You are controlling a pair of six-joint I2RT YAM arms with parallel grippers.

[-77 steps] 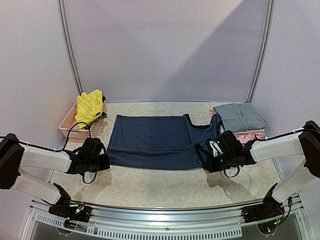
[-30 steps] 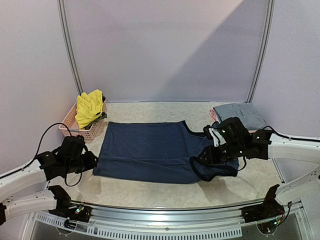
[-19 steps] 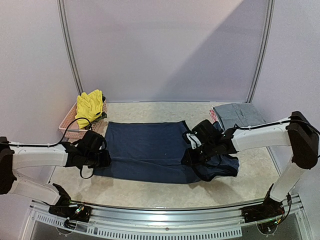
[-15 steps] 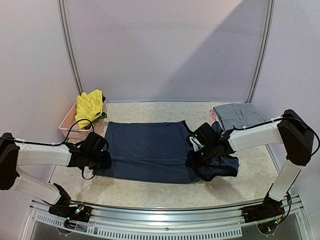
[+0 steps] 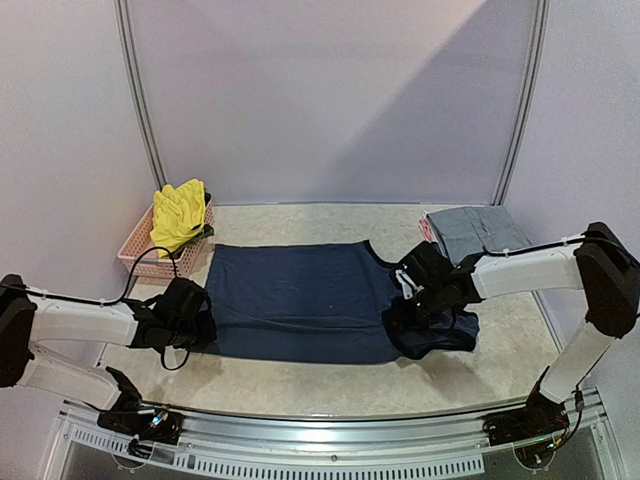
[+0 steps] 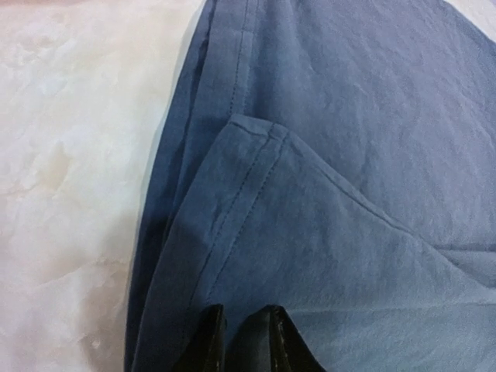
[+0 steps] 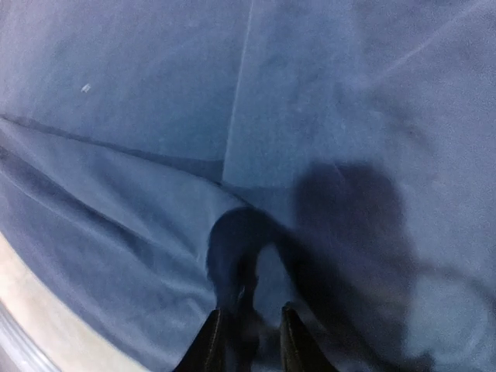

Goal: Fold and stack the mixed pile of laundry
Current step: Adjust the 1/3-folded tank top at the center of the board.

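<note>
The navy blue top lies spread flat across the middle of the table. My left gripper is low at its left hem. In the left wrist view the gripper is slightly open at a fold of the navy top, and a turned-over hem corner lies just ahead. My right gripper is at the bunched strap end. In the right wrist view a dark strap loop runs between the narrow fingers of the gripper. A yellow garment sits in the basket. Folded grey trousers lie at the back right.
A pink lattice basket stands at the back left by the wall. A pink piece peeks out beside the grey trousers. Bare table runs between the top and the near metal rail.
The left gripper has come in from the left to the hem. The right gripper swung left over the strap end, then eased back right. The top's right end is bunched.
</note>
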